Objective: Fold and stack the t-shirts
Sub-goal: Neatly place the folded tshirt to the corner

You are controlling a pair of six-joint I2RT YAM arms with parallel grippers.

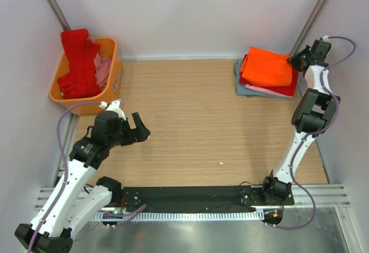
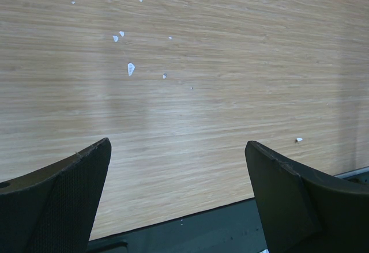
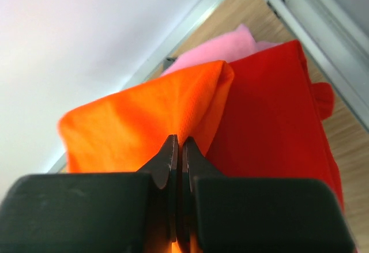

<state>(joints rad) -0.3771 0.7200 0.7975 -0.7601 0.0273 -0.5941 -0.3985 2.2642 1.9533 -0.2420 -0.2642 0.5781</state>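
At the far right corner of the table (image 1: 190, 120), the right gripper (image 3: 177, 143) is pressed fully shut, its tips against the orange t-shirt (image 3: 127, 120); whether cloth is nipped cannot be told. That shirt tops a stack above the red t-shirt (image 3: 271, 114) and pink t-shirt (image 3: 219, 48). The left gripper (image 2: 177, 144) hangs wide open, empty, above bare wood.

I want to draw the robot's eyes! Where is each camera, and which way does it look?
Top: above and behind, looking down at the wooden table; both arms show.
Left wrist: on the left arm, facing bare table; open left pincer shows.
Right wrist: on the right arm, facing the folded bright orange cloth t-shirt; shut right pincer shows.
Shared: top and right wrist both see that t-shirt.
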